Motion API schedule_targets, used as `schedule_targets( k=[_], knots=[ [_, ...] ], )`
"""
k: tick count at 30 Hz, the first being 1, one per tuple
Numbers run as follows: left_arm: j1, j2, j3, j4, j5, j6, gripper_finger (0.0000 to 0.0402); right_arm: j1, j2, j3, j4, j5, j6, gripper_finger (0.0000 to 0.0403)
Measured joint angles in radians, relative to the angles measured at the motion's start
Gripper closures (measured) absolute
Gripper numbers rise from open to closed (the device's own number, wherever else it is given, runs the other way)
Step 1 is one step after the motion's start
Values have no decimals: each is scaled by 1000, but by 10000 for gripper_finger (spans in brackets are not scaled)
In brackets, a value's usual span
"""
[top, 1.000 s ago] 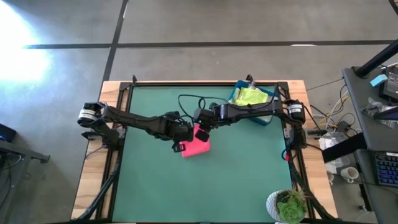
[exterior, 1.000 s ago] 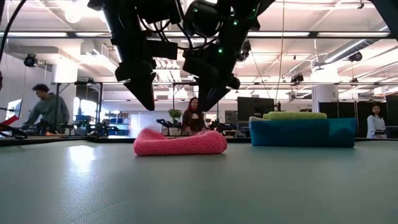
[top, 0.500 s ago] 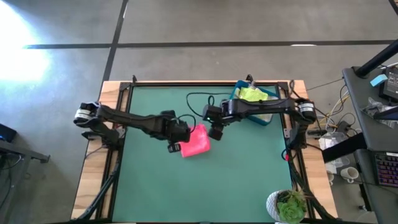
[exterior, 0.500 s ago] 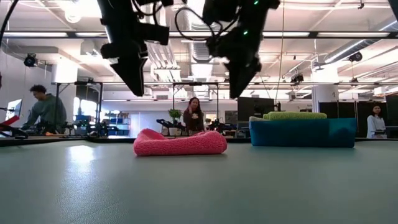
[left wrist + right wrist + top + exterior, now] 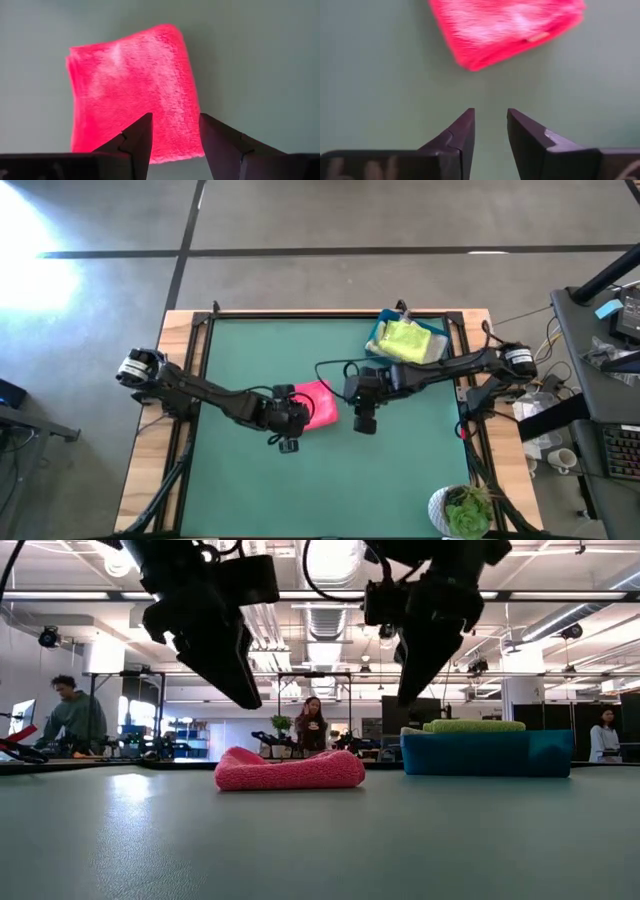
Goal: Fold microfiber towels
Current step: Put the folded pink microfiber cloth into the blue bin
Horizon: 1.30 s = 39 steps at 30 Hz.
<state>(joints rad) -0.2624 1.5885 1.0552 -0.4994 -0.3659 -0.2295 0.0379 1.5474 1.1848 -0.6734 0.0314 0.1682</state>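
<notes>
The folded hot pink microfiber towel (image 5: 318, 404) lies flat between the empty, parted left gripper (image 5: 287, 442) and right gripper (image 5: 365, 424).

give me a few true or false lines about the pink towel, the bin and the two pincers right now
1. The pink towel lies folded on the green mat. True.
2. The left pincer grips the towel. False: it is open, above the towel.
3. The right pincer is open and holds nothing. True.
4. The blue bin is empty. False: it holds towels, a lime green one on top.
</notes>
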Motion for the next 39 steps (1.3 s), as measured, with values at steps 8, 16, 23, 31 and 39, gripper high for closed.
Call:
schedule_targets(
  k=[8, 16, 23, 31, 39],
  knots=[
    [0, 39, -76, 119, 62, 8, 256, 17, 52, -93, 229, -67, -170, 274],
    [-3, 108, -71, 164, 88, 1, 256, 26, 123, -45, 298, -65, -304, 232],
    [-4, 128, -104, 178, 96, 0, 256, 29, 215, 21, 328, -65, -428, 213],
    [-4, 139, -112, 177, 95, -1, 256, 27, 311, 74, 324, -54, -431, 211],
    [-4, 121, -110, 170, 95, -1, 256, 27, 380, 104, 316, 31, -443, 213]
  ],
)
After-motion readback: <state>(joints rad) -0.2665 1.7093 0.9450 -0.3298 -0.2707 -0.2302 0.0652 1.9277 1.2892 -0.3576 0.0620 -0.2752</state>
